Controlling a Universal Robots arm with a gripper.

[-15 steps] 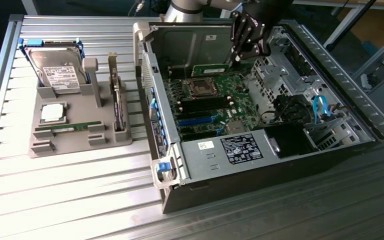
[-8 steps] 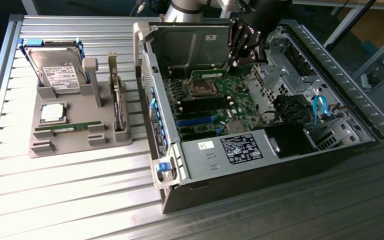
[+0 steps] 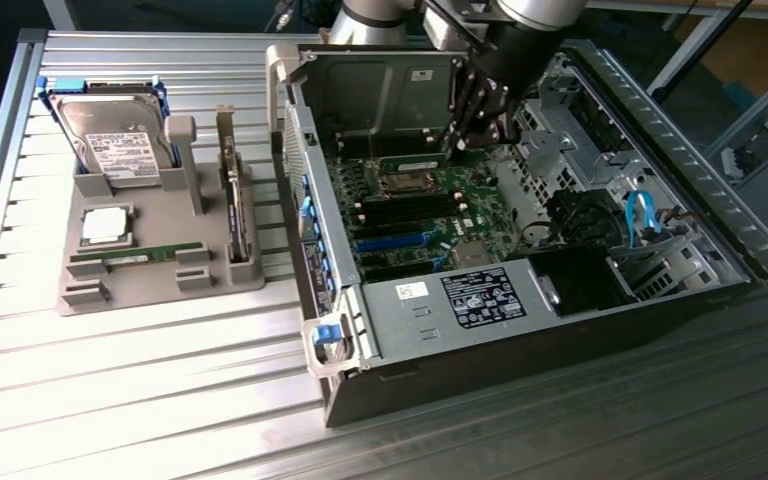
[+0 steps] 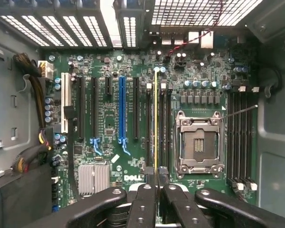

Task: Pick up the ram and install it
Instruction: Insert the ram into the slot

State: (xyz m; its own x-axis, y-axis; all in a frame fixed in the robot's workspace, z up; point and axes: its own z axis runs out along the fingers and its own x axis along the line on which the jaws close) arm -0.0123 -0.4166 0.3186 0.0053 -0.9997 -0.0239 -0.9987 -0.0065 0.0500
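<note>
While end effector (image 4: 156,174) grips ram (image 4: 155,118) | long axis along slots (image 4: 148,123)

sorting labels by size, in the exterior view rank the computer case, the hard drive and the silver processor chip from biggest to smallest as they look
1. computer case
2. hard drive
3. silver processor chip, plainly the smallest

Ribbed bare-metal table (image 3: 157,380), matt plastic tray (image 3: 177,228), glossy motherboard (image 4: 96,61), matt black claw (image 4: 155,174), shiny-edged ram (image 4: 155,118).
</note>
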